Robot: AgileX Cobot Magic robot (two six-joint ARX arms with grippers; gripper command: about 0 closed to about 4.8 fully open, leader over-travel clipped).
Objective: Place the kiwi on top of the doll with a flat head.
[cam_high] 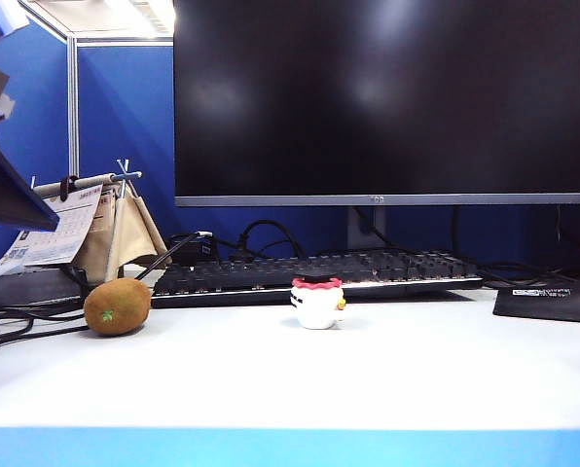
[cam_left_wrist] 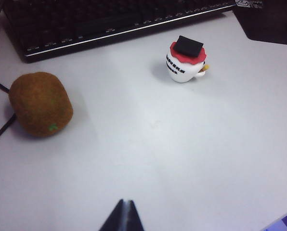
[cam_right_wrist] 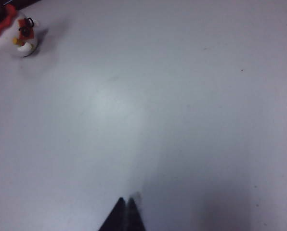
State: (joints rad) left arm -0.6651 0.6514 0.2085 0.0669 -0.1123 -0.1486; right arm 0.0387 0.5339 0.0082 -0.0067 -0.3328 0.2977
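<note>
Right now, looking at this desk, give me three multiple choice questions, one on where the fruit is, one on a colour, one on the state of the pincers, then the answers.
1. In the exterior view, where does the brown fuzzy oval kiwi lie relative to the small round white doll with the flat black top?
A. to its left, apart from it
B. on top of it
C. to its right, touching it

2. What colour is the doll's scalloped frill?
A. green
B. red
C. blue

3. How do the left pincer and right pincer stand?
A. both open
B. left shut on the kiwi
C. both shut, empty

Answers: 1 A, bare white table separates them. 2 B, a red frill sits under the black top. 3 C, each wrist view shows the fingertips pressed together over bare table.
</note>
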